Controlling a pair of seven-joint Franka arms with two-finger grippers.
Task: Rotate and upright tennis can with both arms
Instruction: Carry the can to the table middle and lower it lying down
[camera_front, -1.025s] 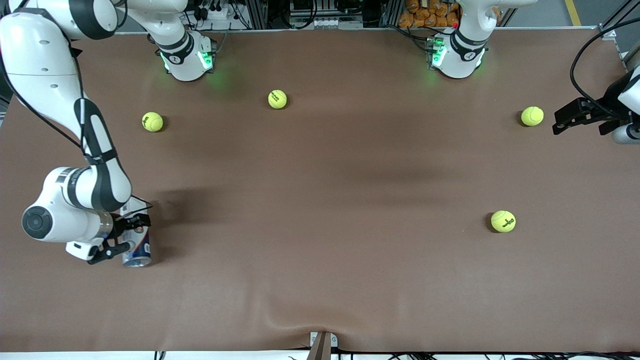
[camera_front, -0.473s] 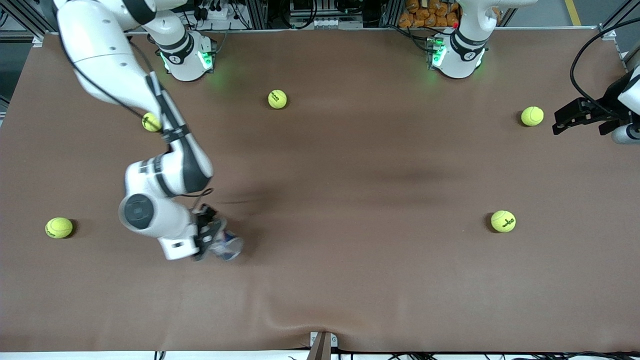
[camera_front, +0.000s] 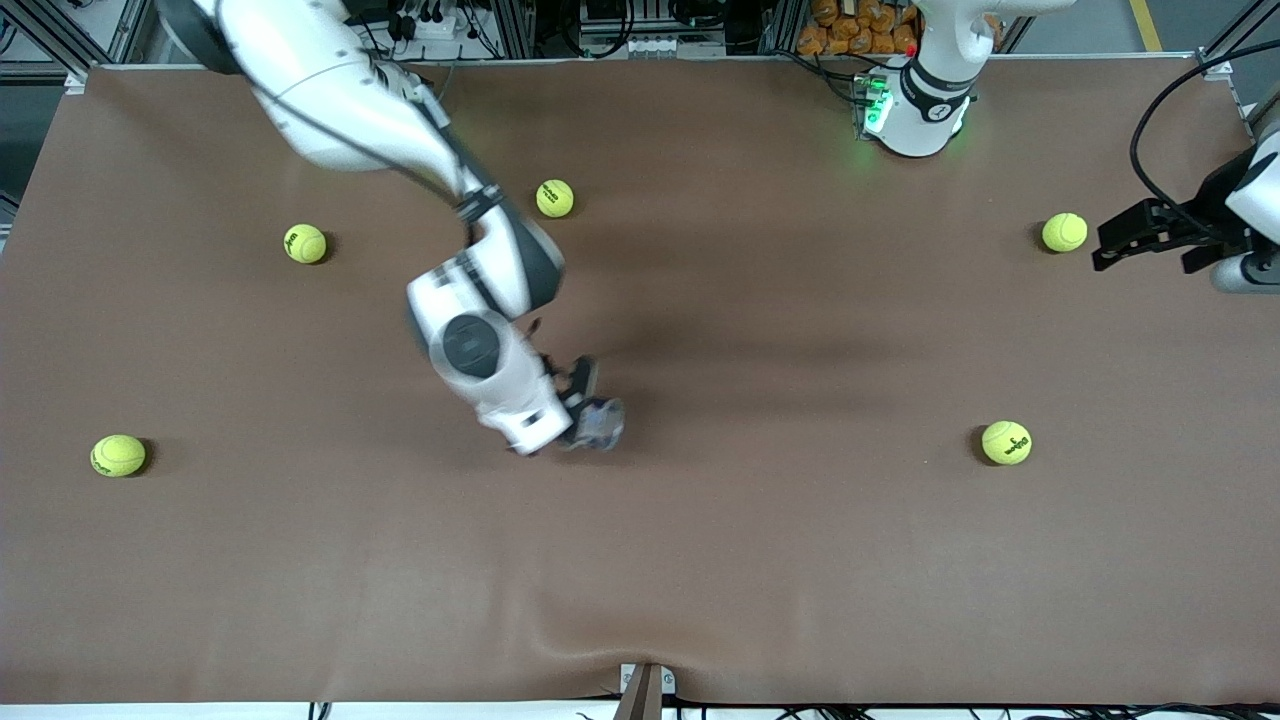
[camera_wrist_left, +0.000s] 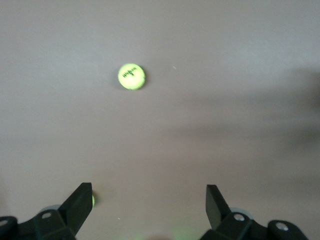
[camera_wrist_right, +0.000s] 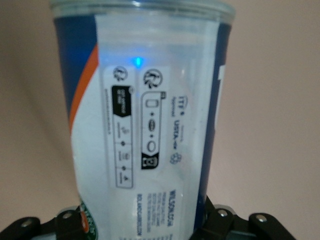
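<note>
Toward the right arm's end of the table, a tennis ball lies near the front camera and another tennis ball farther from it. Next comes the right gripper, over the middle of the table, its fingers clamped on the tennis can; the right wrist view shows the can filling the frame between them. The hold sits near the middle of the can, but the can could still pivot or slip out, and a loose can would roll. Toward the left arm's end, the left gripper waits with fingers wide apart well above a tennis ball, which it might nudge when reaching in.
</note>
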